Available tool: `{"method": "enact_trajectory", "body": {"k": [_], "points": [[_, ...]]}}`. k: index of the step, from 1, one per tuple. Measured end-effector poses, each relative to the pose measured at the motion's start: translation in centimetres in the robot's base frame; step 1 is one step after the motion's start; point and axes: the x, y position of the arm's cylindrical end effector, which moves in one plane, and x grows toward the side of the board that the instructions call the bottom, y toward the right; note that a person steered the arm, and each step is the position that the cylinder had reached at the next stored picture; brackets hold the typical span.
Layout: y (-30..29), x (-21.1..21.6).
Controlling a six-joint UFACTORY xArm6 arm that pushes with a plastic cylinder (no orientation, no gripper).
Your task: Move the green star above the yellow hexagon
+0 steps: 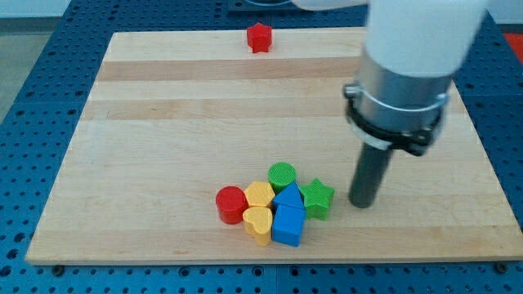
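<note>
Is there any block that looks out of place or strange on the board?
Only the red block stands out: it sits alone at the view's top edge, far from the cluster around the green star. My tip is right of the star. Nothing looks damaged.

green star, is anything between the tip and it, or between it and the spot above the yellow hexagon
Nothing lies between my tip and the green star. The green cylinder sits right above the yellow hexagon, between the star and its goal spot.

Rod upright; my tip (363, 204) (dark) on board.
</note>
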Motion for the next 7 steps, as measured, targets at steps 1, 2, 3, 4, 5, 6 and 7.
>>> {"method": "enact_trajectory", "body": {"k": [1,2,3,4,5,6,7], "points": [[2.1,1.3],[2.2,1.4],[2.5,2.5],[2.7,4.2],[0.2,3.9],[-4.4,1.6],[-8.8,-2.4]]}}
